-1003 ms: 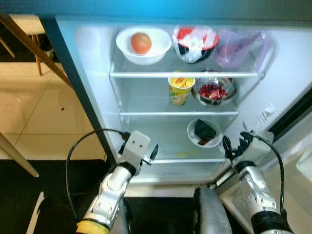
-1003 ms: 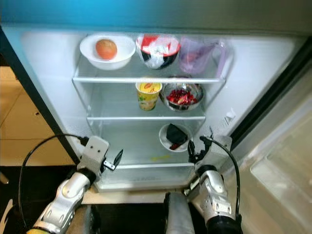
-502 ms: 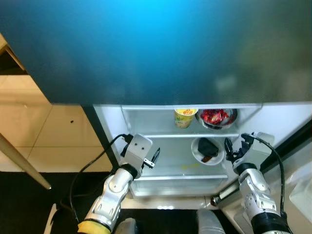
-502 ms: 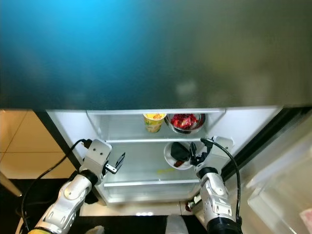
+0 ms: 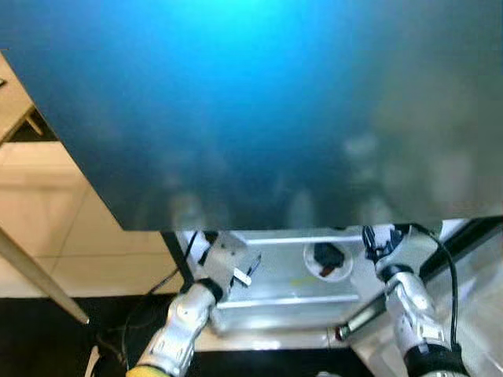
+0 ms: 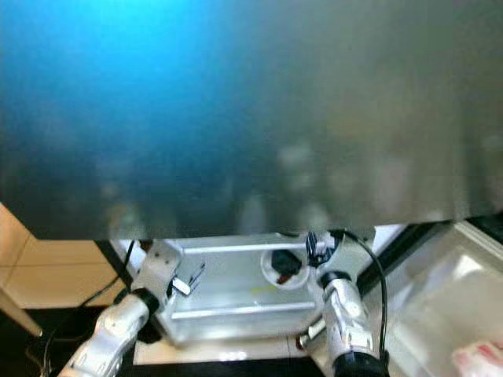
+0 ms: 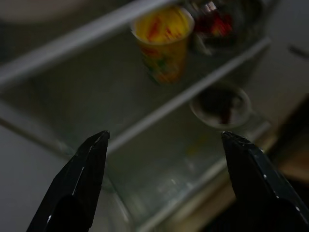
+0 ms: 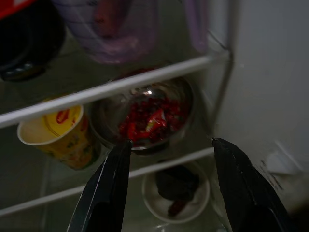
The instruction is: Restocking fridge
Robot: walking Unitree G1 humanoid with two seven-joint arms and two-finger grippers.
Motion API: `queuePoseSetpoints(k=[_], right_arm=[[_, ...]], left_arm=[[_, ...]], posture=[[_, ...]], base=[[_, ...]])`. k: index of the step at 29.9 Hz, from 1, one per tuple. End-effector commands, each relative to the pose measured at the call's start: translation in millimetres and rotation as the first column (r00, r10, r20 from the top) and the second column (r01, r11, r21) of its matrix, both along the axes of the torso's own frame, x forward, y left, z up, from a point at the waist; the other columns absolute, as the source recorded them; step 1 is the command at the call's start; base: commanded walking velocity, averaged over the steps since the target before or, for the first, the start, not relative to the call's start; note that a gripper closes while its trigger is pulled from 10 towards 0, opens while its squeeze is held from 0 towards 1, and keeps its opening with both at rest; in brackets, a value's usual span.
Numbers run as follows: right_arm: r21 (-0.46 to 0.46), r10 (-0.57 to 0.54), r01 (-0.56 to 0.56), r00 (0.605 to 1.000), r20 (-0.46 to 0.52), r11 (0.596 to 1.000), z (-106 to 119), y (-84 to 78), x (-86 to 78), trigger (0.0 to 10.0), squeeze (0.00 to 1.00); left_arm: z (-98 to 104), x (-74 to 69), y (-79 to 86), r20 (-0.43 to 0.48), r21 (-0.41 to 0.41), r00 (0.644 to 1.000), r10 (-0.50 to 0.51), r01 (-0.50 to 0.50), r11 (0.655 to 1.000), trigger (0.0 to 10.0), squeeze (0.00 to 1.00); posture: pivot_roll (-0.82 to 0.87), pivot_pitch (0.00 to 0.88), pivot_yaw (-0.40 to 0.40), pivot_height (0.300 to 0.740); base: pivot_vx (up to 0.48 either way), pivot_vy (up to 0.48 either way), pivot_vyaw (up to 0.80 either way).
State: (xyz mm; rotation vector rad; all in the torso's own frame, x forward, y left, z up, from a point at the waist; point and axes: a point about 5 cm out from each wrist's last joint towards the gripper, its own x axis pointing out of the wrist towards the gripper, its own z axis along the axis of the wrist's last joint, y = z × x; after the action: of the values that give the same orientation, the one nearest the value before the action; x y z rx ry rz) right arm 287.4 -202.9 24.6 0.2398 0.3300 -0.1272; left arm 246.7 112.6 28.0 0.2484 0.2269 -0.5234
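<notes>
While both tools gape, yellow cup [image 8: 60, 134], steel bowl [image 8: 147, 116] of red bits, dark-food plate [image 8: 177, 191]

Yellow cup [image 7: 162, 41] — red print; white plate [image 5: 328, 261]

My head cameras looked forward and down from close against a blurred blue-grey panel [image 5: 259, 110] that covered everything from 9 through 12 to 3 o'clock; the fridge [image 5: 275, 271] showed at 6. Both eyes shared the small plate [image 5: 327, 259] and lowest shelf [image 6: 236, 292]. My left wrist camera looked along its spread fingers [image 7: 77, 186] at the yellow cup [image 7: 163, 41] near 12. My right wrist camera sat nearer, facing the bowl [image 8: 145, 118], the same cup [image 8: 58, 137] and plate [image 8: 176, 191].
</notes>
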Motion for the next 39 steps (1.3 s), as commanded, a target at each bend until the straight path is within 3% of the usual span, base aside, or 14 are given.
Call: queuePoseSetpoints(k=[1, 5, 9, 11, 13, 14, 15, 20, 25, 29, 34, 39], right_arm=[[-0.005, -0.023, 0.023, 0.999, -0.025, 1.000, -7, -4.5, -6.8, 10.0, 0.00], [-0.025, -0.005, 0.003, 0.998, -0.064, 1.000, -14, -4.1, -11.0, 10.0, 0.00], [-0.056, 0.045, -0.051, 0.994, -0.101, 0.997, -24, -0.4, -17.6, 10.0, 0.00], [-0.106, 0.114, -0.134, 0.978, -0.177, 0.985, -41, 3.4, -32.7, 10.0, 0.00], [-0.117, 0.129, -0.155, 0.971, -0.200, 0.981, -46, 4.1, -37.2, 10.0, 0.00], [-0.145, 0.163, -0.208, 0.948, -0.272, 0.967, -60, 4.7, -51.8, 10.0, 0.00], [-0.145, 0.163, -0.208, 0.948, -0.272, 0.967, -60, 4.7, -51.8, 10.0, 0.00], [-0.086, 0.236, -0.309, 0.855, -0.461, 0.947, -94, 7.2, -97.0, 10.0, 0.00], [-0.086, 0.219, -0.305, 0.828, -0.516, 0.949, -104, 1.7, -113.7, 10.0, 0.00], [-0.088, 0.163, -0.269, 0.779, -0.606, 0.959, -116, -6.8, -138.2, 10.0, 0.00], [-0.101, 0.170, -0.323, 0.709, -0.685, 0.941, -125, -8.8, -162.3, 10.0, 0.00], [-0.095, 0.160, -0.311, 0.699, -0.697, 0.946, -128, -9.5, -172.5, 10.0, 0.00]], left_arm=[[-10, -8.1, -4.5, -0.042, 0.006, 0.999, -0.025, 0.025, 1.000, 10.0, 0.00], [-23, -16.8, -12.4, -0.114, -0.008, 0.992, -0.056, 0.056, 0.998, 10.0, 0.00], [-33, -19.0, -7.5, -0.140, 0.026, 0.990, -0.035, 0.039, 0.999, 10.0, 0.00], [-44, -24.8, 6.5, -0.171, 0.073, 0.985, 0.008, 0.004, 0.997, 10.0, 0.00], [-46, -26.4, 10.0, -0.177, 0.082, 0.984, 0.018, -0.003, 0.997, 10.0, 0.00], [-53, -30.2, 20.4, -0.194, 0.116, 0.980, 0.051, -0.029, 0.993, 10.0, 0.00], [-53, -30.2, 20.4, -0.194, 0.116, 0.980, 0.051, -0.029, 0.993, 10.0, 0.00], [-71, -40.8, 50.3, -0.239, 0.220, 0.956, 0.171, -0.118, 0.968, 10.0, 0.00], [-81, -48.2, 61.9, -0.274, 0.264, 0.936, 0.220, -0.146, 0.953, 10.0, 0.00], [-97, -64.1, 75.7, -0.354, 0.330, 0.882, 0.312, -0.194, 0.924, 10.0, 0.00], [-110, -86.0, 89.8, -0.435, 0.383, 0.809, 0.396, -0.232, 0.894, 10.0, 0.00], [-119, -108.0, 101.5, -0.491, 0.430, 0.759, 0.428, -0.216, 0.877, 10.0, 0.00]], posture=[[-0.04, 0.061, -0.038, 0.740], [-0.04, 0.061, -0.040, 0.740], [-0.05, 0.060, -0.041, 0.740], [-0.05, 0.061, -0.043, 0.740], [-0.05, 0.062, -0.044, 0.740], [-0.04, 0.063, -0.047, 0.740], [-0.04, 0.063, -0.047, 0.740], [-0.04, 0.065, -0.049, 0.740], [-0.05, 0.066, -0.046, 0.740], [-0.05, 0.062, -0.044, 0.740], [-0.05, 0.051, -0.037, 0.740], [-0.07, 0.048, -0.026, 0.740]], base=[[0.000, 0.000, 0.00], [0.000, 0.000, 0.00], [0.000, 0.000, 0.00], [0.000, 0.000, 0.00], [0.000, 0.000, 0.00], [0.000, 0.000, 0.00], [0.000, 0.000, 0.00], [0.000, 0.000, 0.00], [0.000, 0.000, 0.00], [0.000, 0.000, 0.00], [0.000, 0.000, 0.00], [0.000, 0.000, 0.00]])
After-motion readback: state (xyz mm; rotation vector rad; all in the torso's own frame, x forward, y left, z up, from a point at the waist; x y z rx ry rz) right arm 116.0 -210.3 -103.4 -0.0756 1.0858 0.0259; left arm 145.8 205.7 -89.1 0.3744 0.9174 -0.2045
